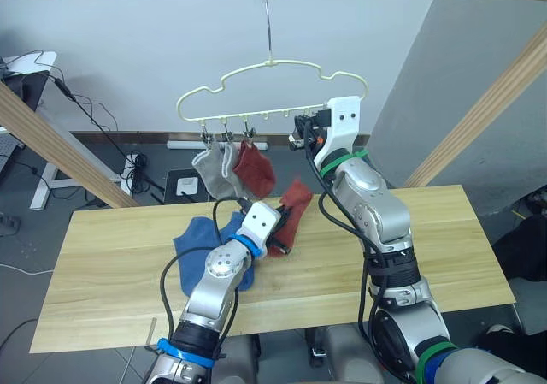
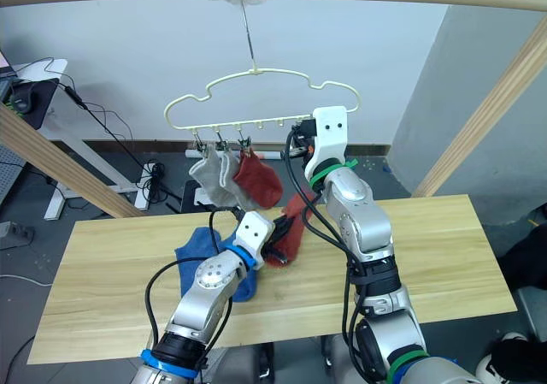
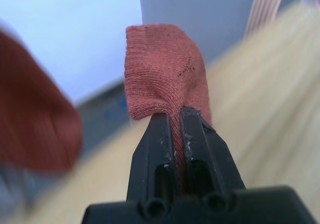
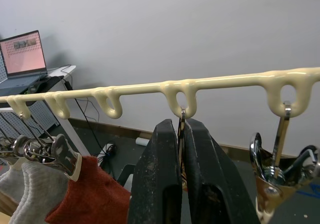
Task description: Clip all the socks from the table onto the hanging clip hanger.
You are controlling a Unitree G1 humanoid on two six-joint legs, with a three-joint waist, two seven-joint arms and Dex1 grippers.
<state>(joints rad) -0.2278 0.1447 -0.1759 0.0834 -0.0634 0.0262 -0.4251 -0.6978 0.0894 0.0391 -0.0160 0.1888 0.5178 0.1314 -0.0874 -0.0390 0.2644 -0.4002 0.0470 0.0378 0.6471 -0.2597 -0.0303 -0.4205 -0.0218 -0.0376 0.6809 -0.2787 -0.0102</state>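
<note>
Rust-red soft ankle sock (image 1: 293,209): pinched in left gripper (image 3: 176,119), cuff up, below and left of right gripper (image 4: 182,134), hanging free below pale wire clip hanger (image 1: 272,89)

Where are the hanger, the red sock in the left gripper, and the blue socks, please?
hanger (image 1: 272,62), left eye view, wavy top wire.
red sock (image 3: 165,69), left wrist view, folded fabric above the fingers.
blue socks (image 1: 198,239), left eye view, middle of the pile.

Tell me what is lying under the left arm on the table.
A blue sock lies crumpled on the table, partly under the left arm. The arm covers its right part, so whether a second blue sock lies there cannot be seen.
</note>
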